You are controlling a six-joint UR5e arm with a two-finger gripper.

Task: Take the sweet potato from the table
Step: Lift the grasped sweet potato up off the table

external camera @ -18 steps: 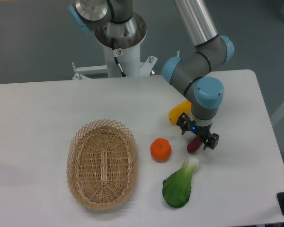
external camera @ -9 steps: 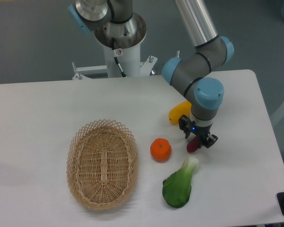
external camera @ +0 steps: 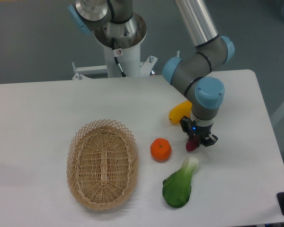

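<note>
The sweet potato [external camera: 191,145] is a small dark purple-magenta tuber on the white table [external camera: 38,123], right of centre. Only its lower end shows below the gripper. My gripper [external camera: 197,137] is straight above it, with its black fingers closed in on both sides of the tuber. The tuber still seems to lie at table level.
A round orange [external camera: 160,149] lies just left of the gripper. A yellow fruit [external camera: 179,111] lies behind it, partly hidden by the arm. A green leafy vegetable [external camera: 179,184] lies in front. A wicker basket [external camera: 102,163] stands at left centre.
The fingers have drawn together around the sweet potato, from wide apart to tight against it. The tuber shifted slightly left.
</note>
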